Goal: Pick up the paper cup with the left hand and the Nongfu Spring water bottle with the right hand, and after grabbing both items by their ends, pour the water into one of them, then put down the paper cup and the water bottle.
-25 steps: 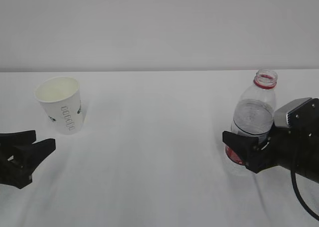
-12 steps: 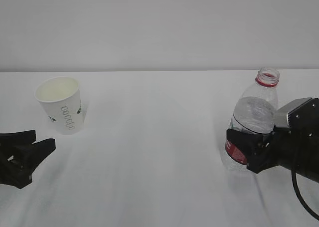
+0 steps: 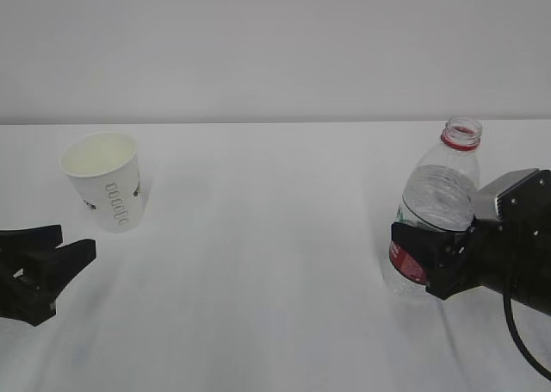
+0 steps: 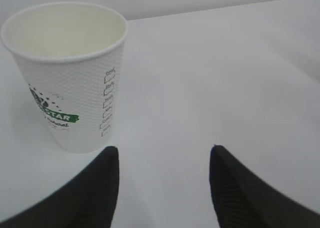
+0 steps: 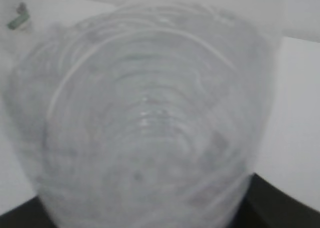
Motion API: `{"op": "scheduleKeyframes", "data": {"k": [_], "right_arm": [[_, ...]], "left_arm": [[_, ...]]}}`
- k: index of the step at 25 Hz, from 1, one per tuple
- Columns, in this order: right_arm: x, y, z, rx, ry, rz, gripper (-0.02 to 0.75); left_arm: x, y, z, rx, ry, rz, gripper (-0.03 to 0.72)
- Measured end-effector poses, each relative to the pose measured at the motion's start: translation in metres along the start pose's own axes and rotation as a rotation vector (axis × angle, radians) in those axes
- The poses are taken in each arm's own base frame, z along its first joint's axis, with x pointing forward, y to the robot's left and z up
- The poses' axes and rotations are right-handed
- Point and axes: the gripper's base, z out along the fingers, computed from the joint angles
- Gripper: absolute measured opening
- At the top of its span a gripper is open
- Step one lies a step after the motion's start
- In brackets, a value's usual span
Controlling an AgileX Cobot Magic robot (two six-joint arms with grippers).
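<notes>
Your paper cup [image 3: 102, 180] stands upright on the left of the white desk [image 3: 258, 237] — a tapered white cup with a rolled rim, a cream inside and a finely dimpled wall. In the left wrist view the cup [image 4: 70, 77] shows a column of small grey boxes down its side and a green printed mark low on the wall; the lettering there is partly turned away and hard to read. Your left pincer [image 3: 47, 258] sits low at the desk's left edge, near the cup but not touching it. Its two black, finely textured fingers [image 4: 90, 193] stand apart with bare desk between them, so it is open and holds nothing; the cup is ahead and to the left of the gap.

On the right, the Nongfu Spring water bottle [image 3: 439, 207] stands upright with no cap — clear ribbed plastic, a red neck ring, a red label low down. Your right pincer [image 3: 422, 258] is clamped around its lower body at the label, covering much of it. The arm behind is cut off by the frame edge. In the right wrist view the bottle [image 5: 145, 123] fills the frame as blurred rings; you cannot make out a water level there.
</notes>
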Motion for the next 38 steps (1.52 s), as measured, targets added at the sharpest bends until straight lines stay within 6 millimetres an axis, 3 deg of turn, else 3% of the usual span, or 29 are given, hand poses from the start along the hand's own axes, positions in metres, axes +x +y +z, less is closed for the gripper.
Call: {"op": "scheduleKeyframes", "data": {"k": [15, 28, 38], "right_arm": [[-0.005, -0.011, -0.003, 0.121, -0.001, 0.059, 0.428], [-0.044, -0.022, -0.022, 0.297, -0.13, 0.076, 0.44], [-0.063, -0.026, -0.039, 0.407, -0.16, 0.092, 0.443]], "left_arm": [[0.0, 0.0, 0.0, -0.002, 0.0, -0.001, 0.42], [0.0, 0.001, 0.0, -0.006, -0.001, -0.003, 0.414], [0.0, 0.001, 0.0, -0.006, -0.001, -0.003, 0.413]]}}
